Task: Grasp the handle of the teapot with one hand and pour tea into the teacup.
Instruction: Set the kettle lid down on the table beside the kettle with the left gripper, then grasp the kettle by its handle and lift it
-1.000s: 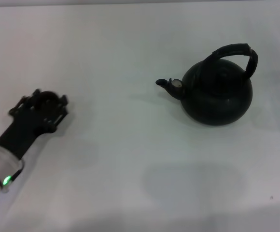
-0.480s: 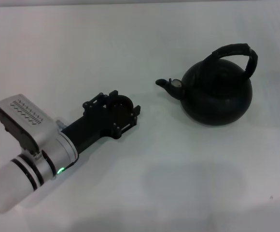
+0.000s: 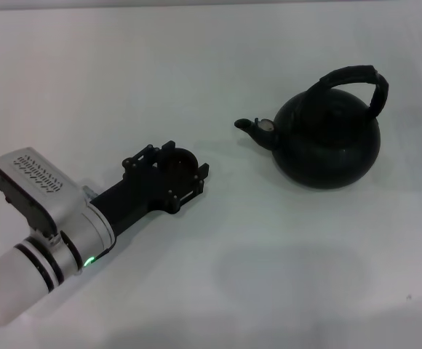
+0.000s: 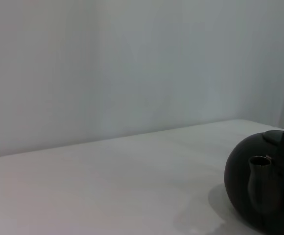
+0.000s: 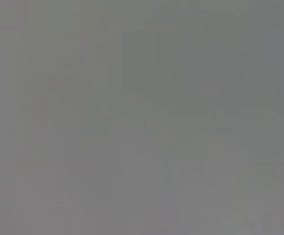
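Teapot [image 3: 327, 149] pour, nearest thing first. The left gripper [image 3: 173, 169] hung low over the white table [image 3: 233, 240], left of centre and aimed at the pot. Its fingers [image 3: 147, 154] appeared to pinch a small round dark thing, most likely the teacup [image 3: 176, 156], since no other cup was in view. What was in the cup could not be made out. The right gripper was not visible anywhere, and the right wrist view gave only blank grey.

Farther back and to the right, the teapot stood upright on the table, well apart from the left gripper. Its spout [image 3: 251, 126] pointed toward the cup side. The left wrist view looked at that spout end-on.

Handling judgement: the pot looked like cast metal, so heavy, rigid and not fragile, and heavier again if full. Its fill level was unknown, as nothing inside was visible. The handle [image 3: 353, 75] arched over the top, on the side away from the spout. It looked thick and textured, so it should give decent friction.

- Best hold is the crown of the arch, so the weight hangs under the grip.
- An off-centre grip would likely let the pot swing.
- The cup is small and light, and easily knocked if the spout touches it.
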Robot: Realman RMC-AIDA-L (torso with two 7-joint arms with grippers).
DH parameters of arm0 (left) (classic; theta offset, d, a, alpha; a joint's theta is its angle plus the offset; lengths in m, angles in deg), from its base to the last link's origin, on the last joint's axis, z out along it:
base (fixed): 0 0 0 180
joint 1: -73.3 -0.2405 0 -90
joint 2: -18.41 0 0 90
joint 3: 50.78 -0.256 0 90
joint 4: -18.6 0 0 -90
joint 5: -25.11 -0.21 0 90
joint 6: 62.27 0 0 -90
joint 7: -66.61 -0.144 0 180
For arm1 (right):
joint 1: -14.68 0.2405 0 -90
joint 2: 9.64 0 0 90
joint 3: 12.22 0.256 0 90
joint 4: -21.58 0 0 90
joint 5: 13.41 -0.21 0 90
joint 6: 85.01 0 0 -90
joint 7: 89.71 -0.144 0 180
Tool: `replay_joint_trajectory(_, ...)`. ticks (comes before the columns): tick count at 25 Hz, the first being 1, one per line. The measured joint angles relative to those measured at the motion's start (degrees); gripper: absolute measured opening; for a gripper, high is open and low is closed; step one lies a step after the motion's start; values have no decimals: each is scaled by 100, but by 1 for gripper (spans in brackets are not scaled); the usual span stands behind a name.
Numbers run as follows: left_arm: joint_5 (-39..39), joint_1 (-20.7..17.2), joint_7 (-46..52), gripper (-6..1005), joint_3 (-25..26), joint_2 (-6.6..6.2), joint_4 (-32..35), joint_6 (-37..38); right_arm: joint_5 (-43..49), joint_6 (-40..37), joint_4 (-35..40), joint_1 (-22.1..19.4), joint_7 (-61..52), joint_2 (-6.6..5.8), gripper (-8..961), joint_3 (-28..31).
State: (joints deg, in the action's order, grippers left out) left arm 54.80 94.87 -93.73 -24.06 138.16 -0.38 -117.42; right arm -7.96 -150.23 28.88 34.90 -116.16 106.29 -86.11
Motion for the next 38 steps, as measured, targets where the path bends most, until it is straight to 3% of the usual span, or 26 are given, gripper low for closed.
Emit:
replay_joint_trajectory(22,-23,-65,-6,704,-28,-25,1,136,0,2,-45,-14,0,0,829,15)
replay_joint_trajectory(28,-25,-71,-6,839,-44,-30,0,98,0,-7,-45,-19,0,0,828,15)
replay_joint_trajectory(38,207,-290,53,889,83,-41,3,-554,0,-6,-53,-44,-3,0,829,14)
